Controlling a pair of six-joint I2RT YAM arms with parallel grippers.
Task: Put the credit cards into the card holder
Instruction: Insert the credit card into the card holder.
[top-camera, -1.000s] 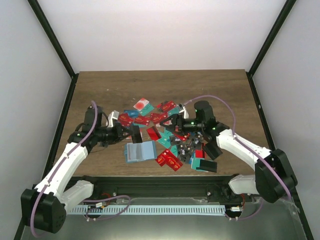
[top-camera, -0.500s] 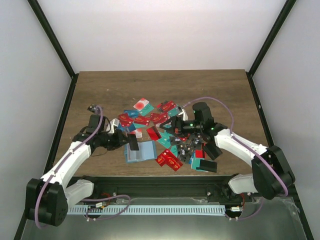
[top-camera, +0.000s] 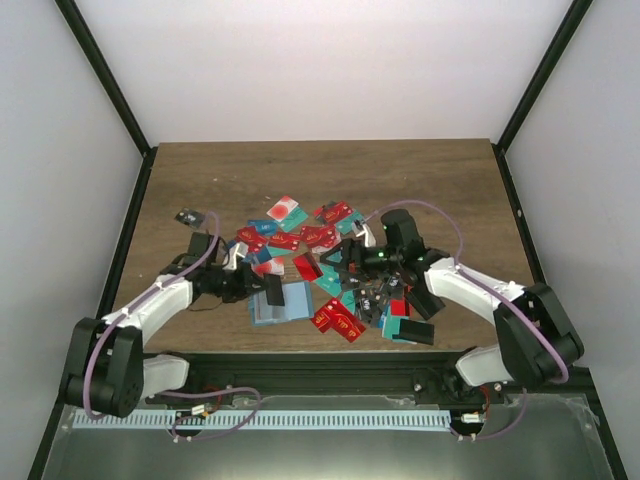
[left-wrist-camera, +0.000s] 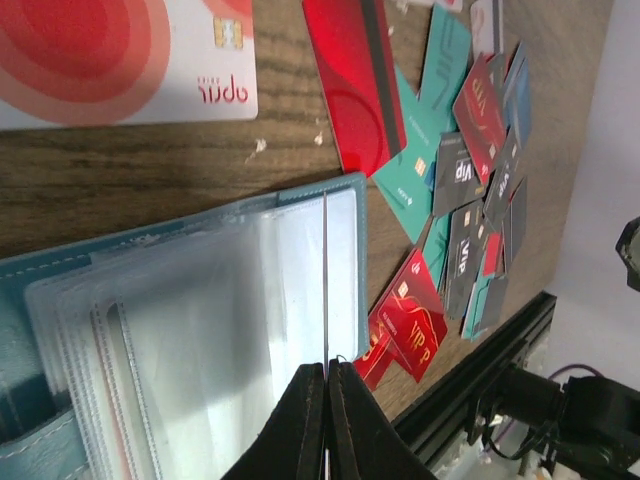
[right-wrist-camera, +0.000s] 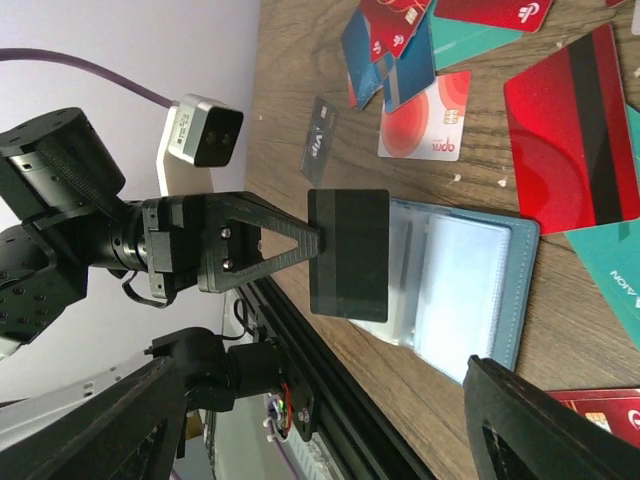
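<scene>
The holder (top-camera: 283, 303) lies open on the worktop (top-camera: 200, 180), near the front edge, with its clear sleeves (left-wrist-camera: 200, 330) facing up. My left end effector (left-wrist-camera: 326, 375) comes at the holder from its left side, fingers pressed together on a dark card (right-wrist-camera: 348, 253). That card stands on edge over the holder's sleeves. In the left wrist view it shows only as a thin line, and I cannot tell whether its far edge touches the plastic or sits in a pocket.

Just beyond the holder lies a white card (left-wrist-camera: 120, 60) with a red blot, face up. A red card (right-wrist-camera: 575, 130) with a dark stripe is beside it, near the holder's far right corner. The rest of the cards (top-camera: 330, 240) spread beyond the holder and to its right in a loose overlapping heap of red, teal and dark ones.

My right end effector (top-camera: 338, 265) hangs to the right of the holder above that heap. Its fingers are spread wide with nothing between them, and its camera looks across the holder at the left arm.
</scene>
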